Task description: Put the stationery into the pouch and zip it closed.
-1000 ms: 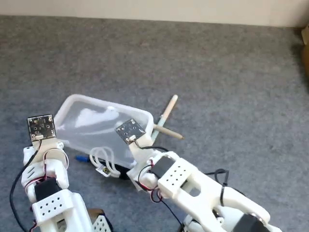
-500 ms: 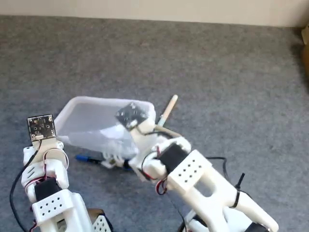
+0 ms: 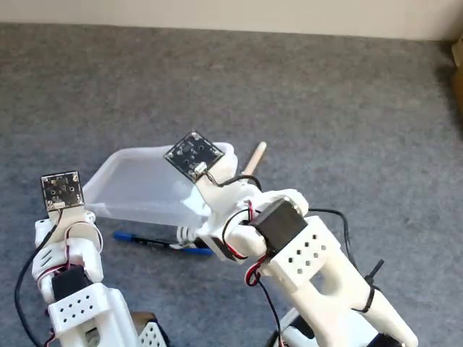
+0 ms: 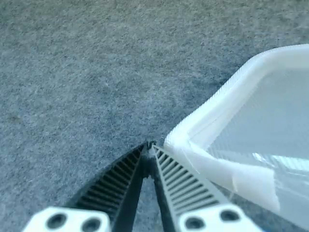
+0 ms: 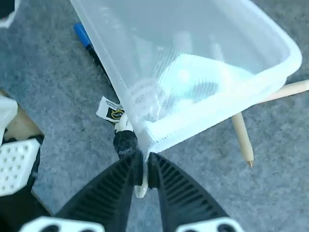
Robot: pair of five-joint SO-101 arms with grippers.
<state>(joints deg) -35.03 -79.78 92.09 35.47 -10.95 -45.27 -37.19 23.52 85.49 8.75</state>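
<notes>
– Near the middle of the grey table (image 3: 347,108), what was found?
– A translucent white pouch (image 3: 137,191) was found, one end raised off the table and the other end low beside the left arm.
– How was it held?
– Its raised edge was pinched between the fingers of the right gripper (image 5: 144,162). A black knob (image 5: 125,142) and a small tag (image 5: 108,110) were seen just beside them.
– And the left gripper (image 4: 147,146)?
– Its fingers were pressed together, tips meeting, and the pouch's low corner was seen lying against one of them.
– Where was the stationery?
– A blue pen (image 3: 155,241) was seen flat on the table, just beside the pouch's near side. A beige pencil (image 5: 241,140) and a pale stick (image 5: 289,89) were seen on the table by the raised end, outside the pouch.
– Was anything inside?
– A pale shape (image 5: 193,79) was made out through the wall, perhaps something inside, but it was too hazy to be named.
</notes>
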